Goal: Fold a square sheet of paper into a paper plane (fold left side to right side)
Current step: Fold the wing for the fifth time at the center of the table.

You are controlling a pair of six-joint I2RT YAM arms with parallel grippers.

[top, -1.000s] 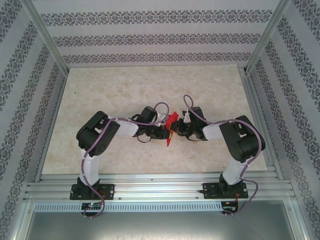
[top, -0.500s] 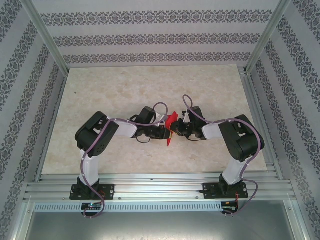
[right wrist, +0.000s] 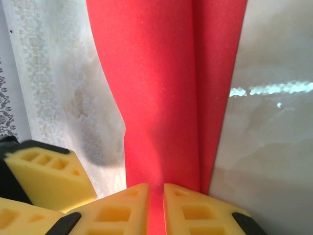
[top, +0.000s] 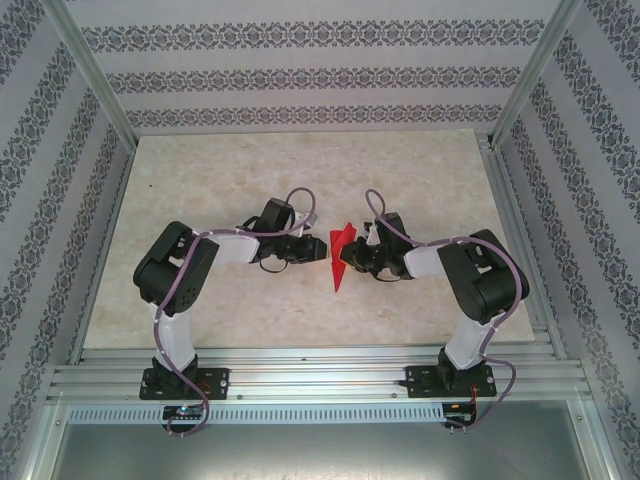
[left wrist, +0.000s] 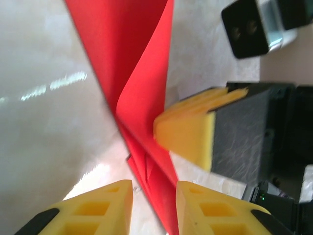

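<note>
Right tool (right wrist: pixel 155 190) on creased red paper (right wrist: pixel 166 98)

From above I see a pale, marble-patterned tabletop (top: pixel 250 170) across the middle of the frame; close up its surface is glossy, with bright streaks of glare. White wallpaper (top: pixel 300 75) with bands of dark ornament closes off the top, left and right, and silver posts (top: pixel 92 75) slant through the upper corners. Ribbed aluminium rails (top: pixel 320 378) run along the lower edge, above a grey metal sheet (top: pixel 320 450).
</note>
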